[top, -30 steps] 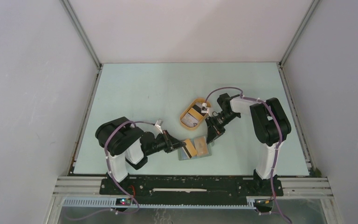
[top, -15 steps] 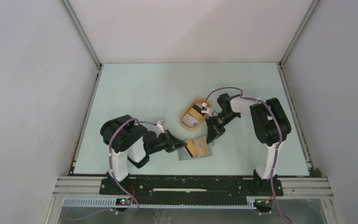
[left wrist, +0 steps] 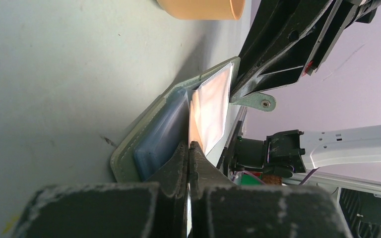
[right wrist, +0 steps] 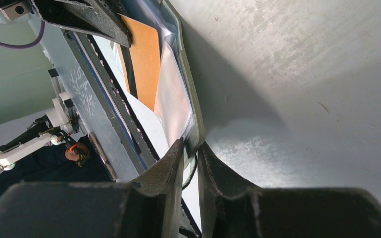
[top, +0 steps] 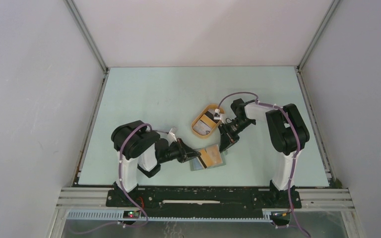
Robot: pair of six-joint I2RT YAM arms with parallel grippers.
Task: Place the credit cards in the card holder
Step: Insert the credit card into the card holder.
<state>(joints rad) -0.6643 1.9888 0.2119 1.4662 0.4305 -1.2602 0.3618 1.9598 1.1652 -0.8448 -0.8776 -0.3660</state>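
Observation:
The card holder (top: 213, 165) lies open on the table near the front, a grey-green wallet with clear sleeves. My left gripper (top: 194, 155) is shut on a tan credit card with a dark stripe (top: 206, 157), whose far end sits in among the sleeves. In the left wrist view the card's thin edge (left wrist: 193, 124) runs from my shut fingertips (left wrist: 189, 148) into the holder (left wrist: 129, 153). My right gripper (top: 223, 148) is shut on the holder's far edge (right wrist: 191, 99), with the tan card (right wrist: 146, 54) beyond it. Other credit cards (top: 206, 122) lie in the tray.
An orange oval tray (top: 197, 130) stands just behind the holder, close to the right arm's wrist. The holder's snap tab (left wrist: 255, 101) sticks out under the right gripper. The two grippers face each other across the holder, a hand's width apart.
The left arm has shifted a little to the right, carrying the tan card slightly further over the holder. The right gripper has stayed on the holder's edge.

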